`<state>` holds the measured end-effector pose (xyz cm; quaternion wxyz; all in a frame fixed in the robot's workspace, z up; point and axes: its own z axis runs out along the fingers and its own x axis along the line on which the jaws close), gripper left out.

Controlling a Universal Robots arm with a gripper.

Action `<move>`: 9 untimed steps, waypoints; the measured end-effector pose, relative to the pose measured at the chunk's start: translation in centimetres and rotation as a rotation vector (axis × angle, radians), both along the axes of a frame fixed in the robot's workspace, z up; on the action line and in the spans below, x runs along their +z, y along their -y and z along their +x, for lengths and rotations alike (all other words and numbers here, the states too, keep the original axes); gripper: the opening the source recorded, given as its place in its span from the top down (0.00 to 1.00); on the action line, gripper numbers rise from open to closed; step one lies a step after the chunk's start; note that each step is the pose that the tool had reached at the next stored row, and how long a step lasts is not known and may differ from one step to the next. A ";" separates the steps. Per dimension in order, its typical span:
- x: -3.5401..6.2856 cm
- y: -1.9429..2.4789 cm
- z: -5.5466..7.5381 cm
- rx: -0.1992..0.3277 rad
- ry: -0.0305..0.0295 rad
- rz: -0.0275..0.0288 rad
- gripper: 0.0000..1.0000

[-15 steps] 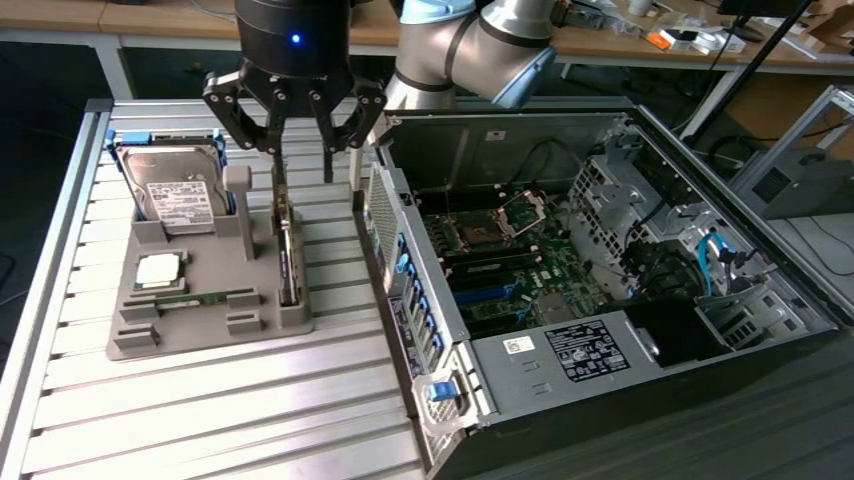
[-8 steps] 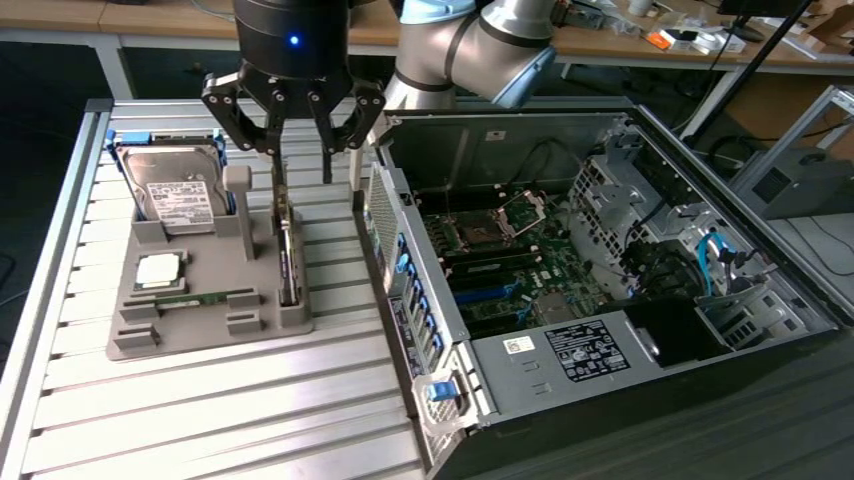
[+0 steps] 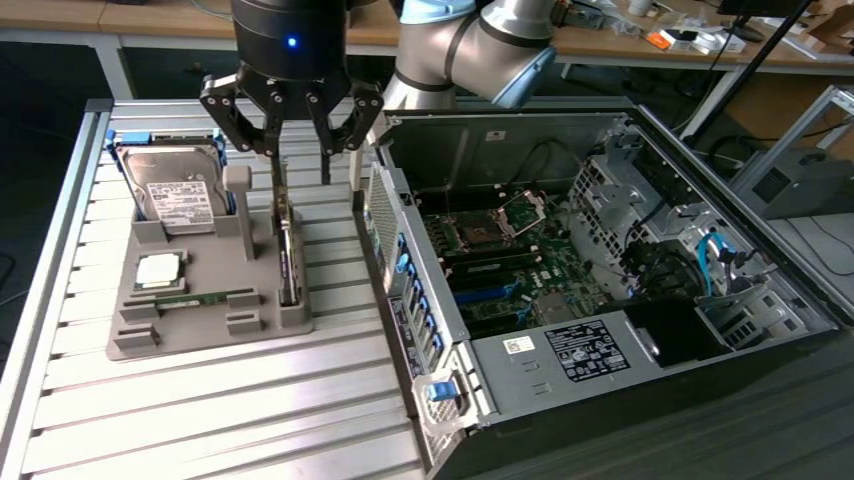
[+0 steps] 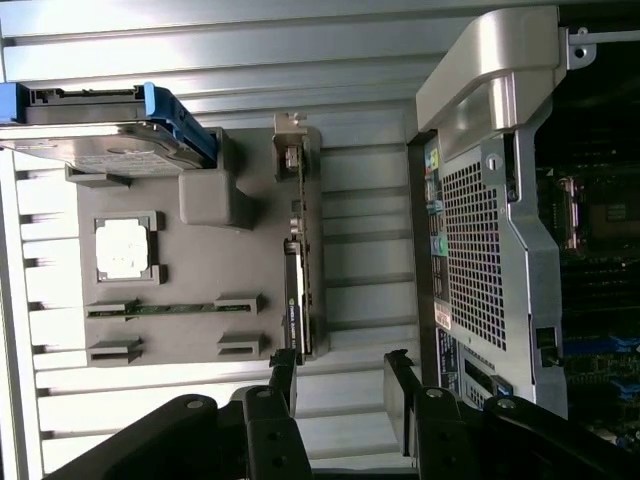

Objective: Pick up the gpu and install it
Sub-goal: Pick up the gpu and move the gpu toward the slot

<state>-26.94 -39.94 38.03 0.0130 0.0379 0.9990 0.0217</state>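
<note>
Gripper [image 3: 302, 148] [image 4: 340, 368] spread wide, holding nothing, above gpu [image 3: 286, 250] [image 4: 298, 275]. Gpu on edge in grey holder [image 3: 200, 335] slot, long axis parallel to computer case [image 3: 400, 270] side. Labels unreadable.

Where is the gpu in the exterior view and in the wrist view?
Exterior view: the gpu stands on edge in the gray holder, on its side nearest the computer case.
Wrist view: the gpu runs along the gray holder's edge nearest the computer case.
Shared landmark: the square silver chip in the holder.
</note>
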 end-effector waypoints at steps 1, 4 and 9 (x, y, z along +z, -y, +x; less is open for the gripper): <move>-0.01 0.00 0.0 0.000 0.0000 -0.0001 0.52; -0.04 0.00 0.0 0.000 0.0000 -0.0001 0.52; -0.21 0.00 -0.3 0.000 0.0001 0.0000 0.52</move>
